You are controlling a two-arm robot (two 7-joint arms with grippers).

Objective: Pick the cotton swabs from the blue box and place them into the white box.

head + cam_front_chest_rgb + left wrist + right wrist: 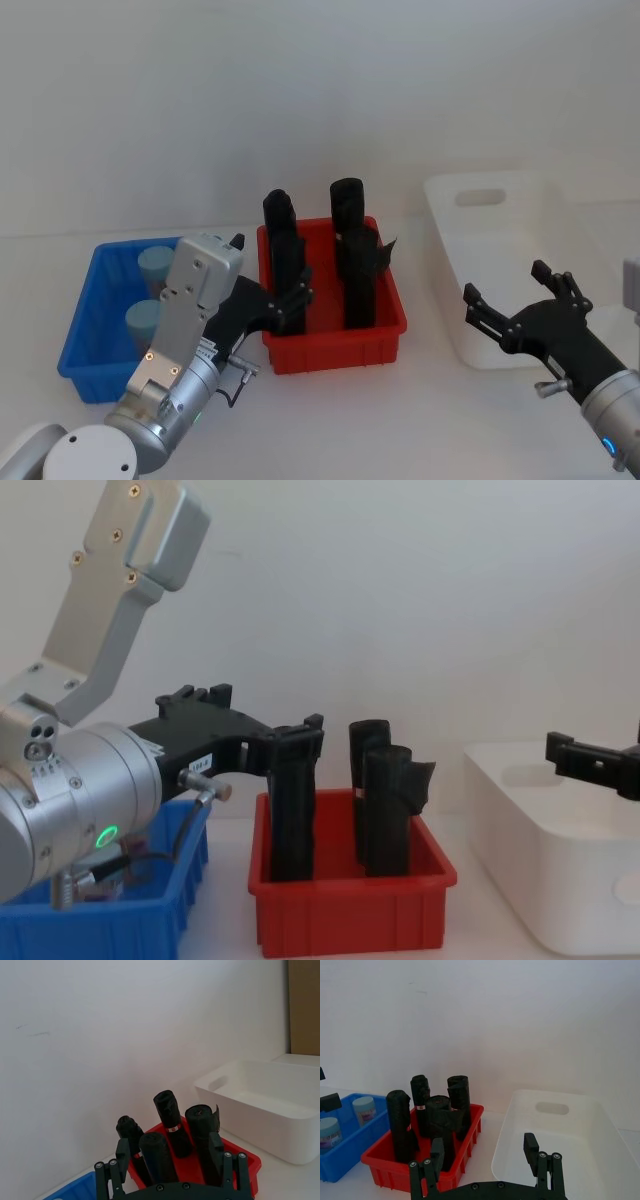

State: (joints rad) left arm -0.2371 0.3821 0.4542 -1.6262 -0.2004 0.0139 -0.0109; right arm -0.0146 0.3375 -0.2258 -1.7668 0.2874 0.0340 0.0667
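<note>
The cotton swabs [143, 318] stand upright in the blue box [88, 325], which sits on the bench [400, 420] at 9 o'clock from the red bin [335, 350]. One jar is toward the box's 6 o'clock end. A second jar [155, 264] is toward its 12 o'clock end, with a gap between them.

Your left gripper [290, 300] hangs at about 3 o'clock from the blue box, against the red bin's near-left corner. Its jaws are spread wide and hold nothing. Your right gripper [510, 290] hovers at the near edge of the white box [447, 262], at 3 o'clock from the red bin, jaws likewise wide and empty.

Expect the jars to be light and rigid, probably smooth plastic, so they may slip or twist under a loose pinch. They should tolerate a firm squeeze without crushing. Come down from above and close across the round body just under the lid, or across the lid itself. Keep one jaw in the gap between the jars and clear of the box wall. A light jar tips easily if you nudge it. Mind the tall black rolls [347, 205] beside your left wrist.
</note>
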